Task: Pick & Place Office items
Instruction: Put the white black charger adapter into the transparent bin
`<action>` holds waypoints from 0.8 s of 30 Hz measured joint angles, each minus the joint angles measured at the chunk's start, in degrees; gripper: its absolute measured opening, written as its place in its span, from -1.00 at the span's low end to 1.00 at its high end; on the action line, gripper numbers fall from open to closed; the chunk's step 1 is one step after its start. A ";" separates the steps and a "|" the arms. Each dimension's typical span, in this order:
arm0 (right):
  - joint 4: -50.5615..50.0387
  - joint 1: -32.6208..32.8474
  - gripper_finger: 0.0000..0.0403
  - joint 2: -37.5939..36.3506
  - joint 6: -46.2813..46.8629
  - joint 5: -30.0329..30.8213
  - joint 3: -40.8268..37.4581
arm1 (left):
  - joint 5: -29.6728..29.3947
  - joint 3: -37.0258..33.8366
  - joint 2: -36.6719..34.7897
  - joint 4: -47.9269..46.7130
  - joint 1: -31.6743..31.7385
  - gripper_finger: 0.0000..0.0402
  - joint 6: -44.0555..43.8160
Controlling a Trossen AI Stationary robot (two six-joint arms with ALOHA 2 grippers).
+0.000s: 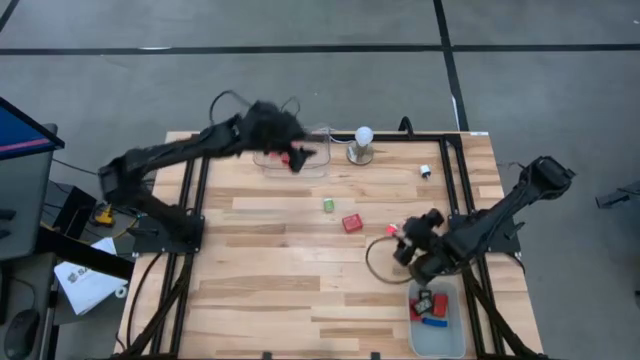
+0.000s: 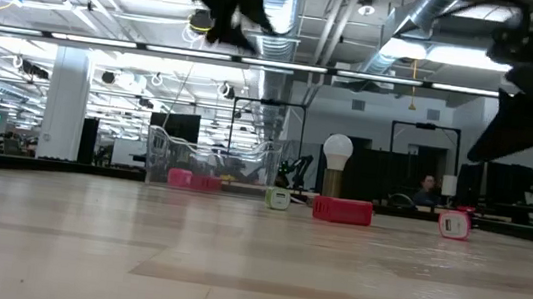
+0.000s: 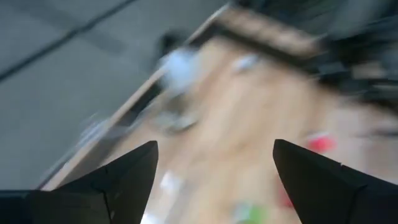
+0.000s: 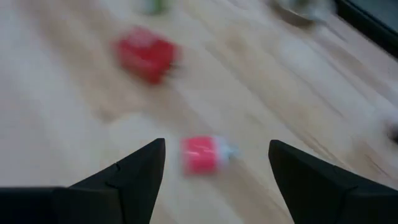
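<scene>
- Sorted: red and black pieces in the near-right clear bin (image 1: 437,335); pink ones in the far clear bin (image 1: 318,168).
- Left: red block (image 1: 352,222), green piece (image 1: 328,204), pink-and-white piece (image 4: 202,154), mid-table.
- Left gripper (image 1: 298,156) released above the far bin; right gripper (image 4: 214,163) spread, empty, at the pink-and-white piece.

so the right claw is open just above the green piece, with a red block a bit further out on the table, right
Not quite. The right claw is open, but the piece just ahead of it is the small red and white piece, not the green piece, which lies farther off. The red block beyond is as you say. The right wrist view shows it.
</scene>
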 joint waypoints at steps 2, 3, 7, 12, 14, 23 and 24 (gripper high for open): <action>-5.84 -1.10 0.39 -1.21 7.75 -0.68 0.00 | -0.09 -3.76 -4.77 5.64 -5.42 0.55 -0.21; -7.96 -1.74 0.39 -1.96 10.40 -1.03 -0.02 | -0.84 -6.08 -7.20 8.83 -8.15 0.54 -0.63; -14.10 -5.71 0.39 -6.51 17.08 -3.51 0.00 | -9.14 -17.05 -16.09 22.66 -19.78 0.50 -1.18; -22.38 -15.26 0.39 -15.27 14.57 -9.14 1.49 | -19.75 -30.58 -22.57 38.20 -31.58 0.48 0.61; -22.45 -20.16 0.39 -19.13 10.09 -11.34 2.04 | -21.95 -33.38 -24.45 42.05 -33.67 0.48 2.31; -13.70 -47.31 0.39 -26.89 -26.44 -20.04 2.62 | -19.68 -34.81 -29.21 41.04 -38.68 0.48 6.02; -12.64 -50.50 0.39 -26.57 -29.92 -21.96 2.62 | -19.68 -34.81 -29.25 41.50 -39.40 0.48 6.82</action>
